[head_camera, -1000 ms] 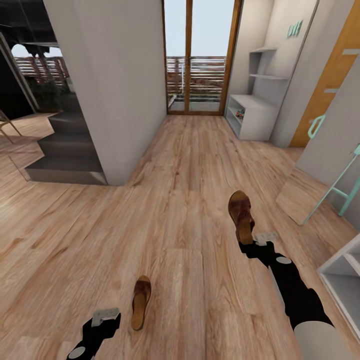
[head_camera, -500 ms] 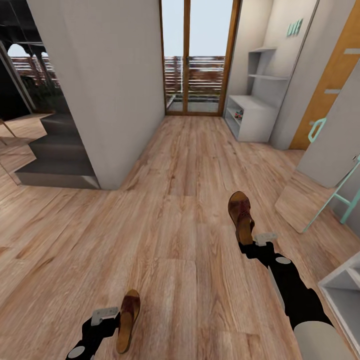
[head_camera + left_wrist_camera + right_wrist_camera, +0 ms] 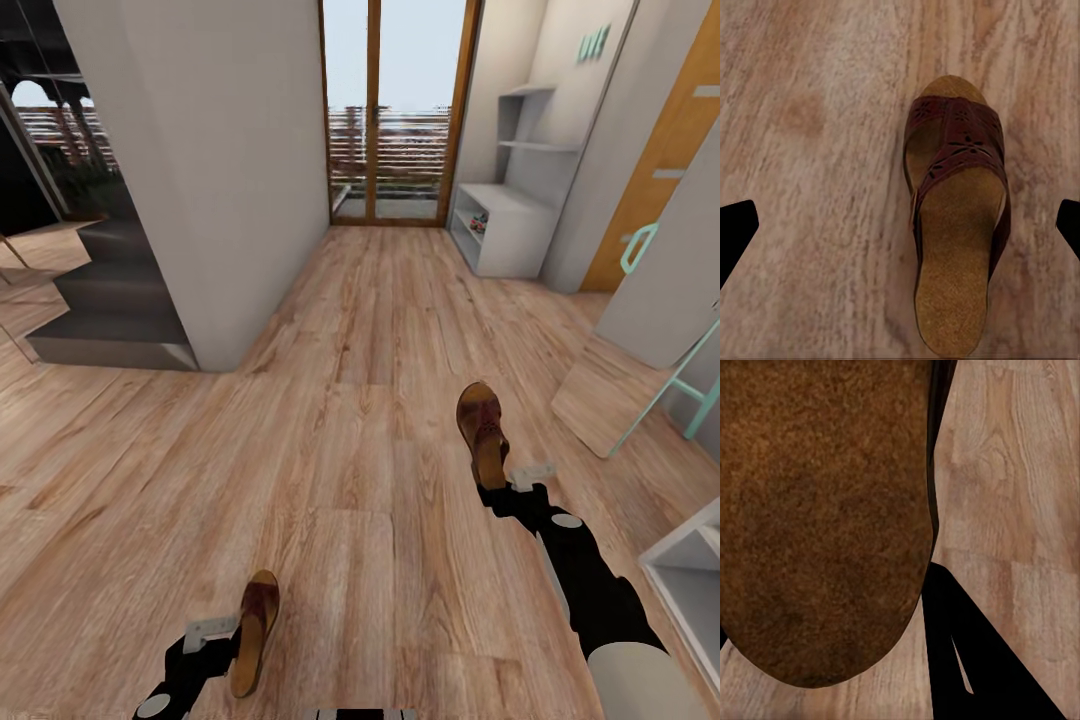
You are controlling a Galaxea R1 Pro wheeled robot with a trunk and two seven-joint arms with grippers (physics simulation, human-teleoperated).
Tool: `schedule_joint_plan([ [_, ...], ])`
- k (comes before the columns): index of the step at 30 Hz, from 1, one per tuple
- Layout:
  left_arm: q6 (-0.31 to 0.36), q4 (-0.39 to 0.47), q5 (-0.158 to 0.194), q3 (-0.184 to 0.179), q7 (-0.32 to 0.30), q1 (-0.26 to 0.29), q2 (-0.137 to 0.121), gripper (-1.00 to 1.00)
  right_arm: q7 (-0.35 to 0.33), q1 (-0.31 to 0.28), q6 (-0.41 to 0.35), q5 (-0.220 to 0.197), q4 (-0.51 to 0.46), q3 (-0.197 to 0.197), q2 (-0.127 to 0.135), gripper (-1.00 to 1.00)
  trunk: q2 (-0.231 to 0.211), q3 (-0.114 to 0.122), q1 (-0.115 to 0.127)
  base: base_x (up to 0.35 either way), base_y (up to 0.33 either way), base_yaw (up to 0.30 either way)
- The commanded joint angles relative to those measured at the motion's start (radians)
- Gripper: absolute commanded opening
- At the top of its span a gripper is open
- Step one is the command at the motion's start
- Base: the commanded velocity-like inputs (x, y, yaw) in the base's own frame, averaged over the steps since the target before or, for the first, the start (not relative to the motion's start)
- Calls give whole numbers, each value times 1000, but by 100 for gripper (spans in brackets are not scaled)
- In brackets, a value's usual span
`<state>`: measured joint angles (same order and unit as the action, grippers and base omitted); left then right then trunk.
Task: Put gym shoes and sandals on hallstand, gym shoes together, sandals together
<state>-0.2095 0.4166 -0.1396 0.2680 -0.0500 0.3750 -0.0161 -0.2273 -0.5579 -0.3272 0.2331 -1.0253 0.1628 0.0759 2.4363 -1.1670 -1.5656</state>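
Starting at our left gripper [image 3: 212,632], we see its two dark fingertips [image 3: 736,229] spread wide, with the second sandal between them on bare plank. It lies on the corridor floor [image 3: 360,400] toward one side of that gap, closer to one fingertip than the other, so it is not centred under the jaws. In the head view this sandal [image 3: 255,632] sits just beside the gripper, on its inner side, its long axis running roughly away from us with a slight lean. That offset is what the coming grasp turns on: we judge the left arm must shift sideways toward the sandal and then close across its narrow width.

Our right gripper [image 3: 510,482] is already clamped on the first sandal [image 3: 481,430], which points forward from the hand; the right wrist view presents its tan, grainy footbed [image 3: 825,517] very close, with one dark finger [image 3: 975,660] beside it.

Both sandals have a dark brown leather upper with punched cut-out patterns, a cork-like tan footbed and a thick sole, a stiff shape that should hold firm in a pinch.

Farther out, the pale grey hallstand [image 3: 505,225] stands well apart at the corridor's far right, with something small and colourful on a low shelf, too small to identify.
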Motion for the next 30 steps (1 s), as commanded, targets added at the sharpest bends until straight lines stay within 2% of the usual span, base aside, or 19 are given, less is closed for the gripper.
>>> schedule_joint_plan([
  [1, -4, -1, -11, 8, -5, 1, 1, 100, -7, 0, -6, 6, -2, 3, -1, -100, 8, -6, -4, 0, 0, 0],
  [4, -4, -1, -15, 7, -5, 1, 3, 100, -6, 0, -6, 7, -2, 3, -1, -100, 29, -20, -15, 0, 0, 0],
  [9, -5, 0, -49, 6, -4, 1, 7, 100, -6, 0, -6, 8, -5, 3, -1, -100, 64, -43, -34, 0, 0, 0],
  [14, -5, 6, -62, 7, 0, 1, 8, 100, -6, 0, -6, 8, -8, 3, -1, -100, 65, -69, -37, 0, 0, 0],
  [30, -4, 5, -63, 5, -1, 1, 8, 100, -6, 0, -5, 10, -4, 4, 2, -100, 69, -132, -44, 0, 0, 0],
])
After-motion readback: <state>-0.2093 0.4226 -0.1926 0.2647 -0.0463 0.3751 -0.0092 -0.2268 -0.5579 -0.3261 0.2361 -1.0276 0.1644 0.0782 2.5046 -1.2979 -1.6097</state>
